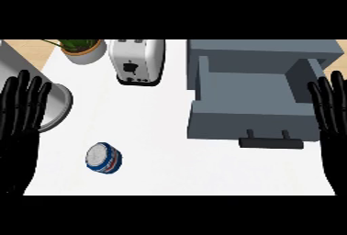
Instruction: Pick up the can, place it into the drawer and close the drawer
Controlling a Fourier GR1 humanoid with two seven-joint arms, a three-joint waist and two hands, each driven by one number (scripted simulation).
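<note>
Two black hands rest at the sides of the frame, fingers straight up and spread apart, holding nothing: the left hand (pixel 20 124) at the left edge, the right hand (pixel 332 119) at the right edge. A can (pixel 103 158) stands on the white counter (pixel 169 160) in the lower left, well apart from both hands. A grey drawer (pixel 251 105) sits pulled open at the upper right, its dark handle (pixel 271 142) facing down. A white toaster (pixel 136 60) and a potted plant (pixel 82 49) stand along the top.

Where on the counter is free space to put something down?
Bare counter lies between the can and the open drawer, also below the toaster. It is crowded at the top left, around the plant pot.
</note>
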